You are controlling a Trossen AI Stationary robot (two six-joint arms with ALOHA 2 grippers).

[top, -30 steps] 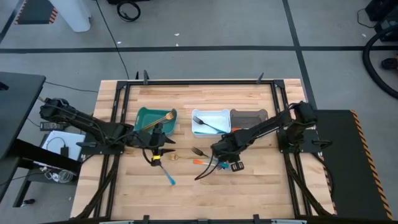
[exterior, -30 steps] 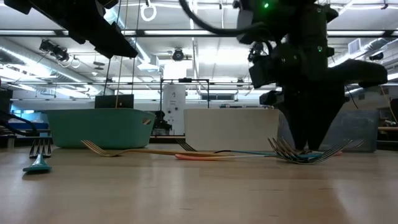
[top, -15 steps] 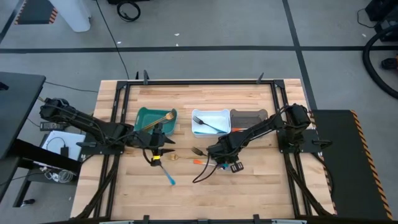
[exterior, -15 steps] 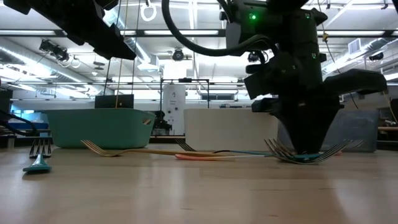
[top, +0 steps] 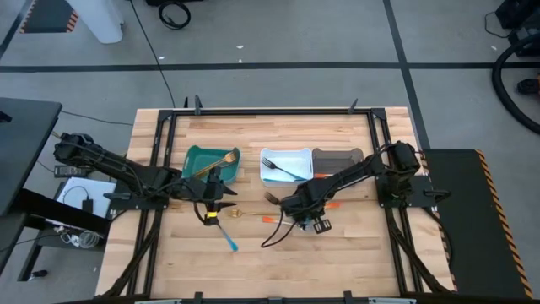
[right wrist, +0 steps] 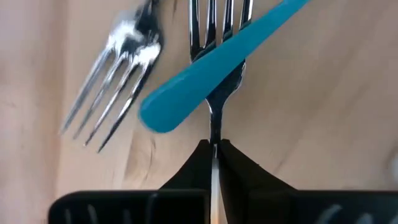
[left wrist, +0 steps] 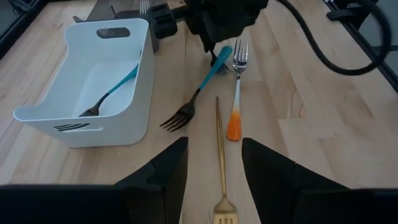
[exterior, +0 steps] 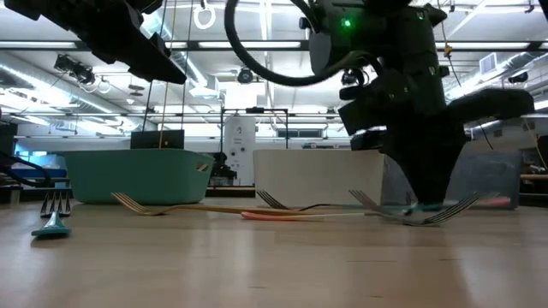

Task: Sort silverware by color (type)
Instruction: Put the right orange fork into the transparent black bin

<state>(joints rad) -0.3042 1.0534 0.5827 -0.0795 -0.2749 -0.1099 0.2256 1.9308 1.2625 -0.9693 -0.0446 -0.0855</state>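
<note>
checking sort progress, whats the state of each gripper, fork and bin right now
left gripper, open above gold fork
right gripper, shut on silver fork
silver fork, pinched at neck, blue handle across it
blue-handled fork, loose on table
orange-handled fork, loose on table
gold fork, loose on table
white bin, holds second blue fork
teal bin, holds gold utensil

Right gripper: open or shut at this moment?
Shut. In the right wrist view the right gripper has its fingertips pinched together on the thin neck of a silver fork, under a blue handle.

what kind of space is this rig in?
Likely a robotics lab or workshop: wooden table on a taped concrete floor, exposed ceiling strip lights, equipment racks behind.
</note>
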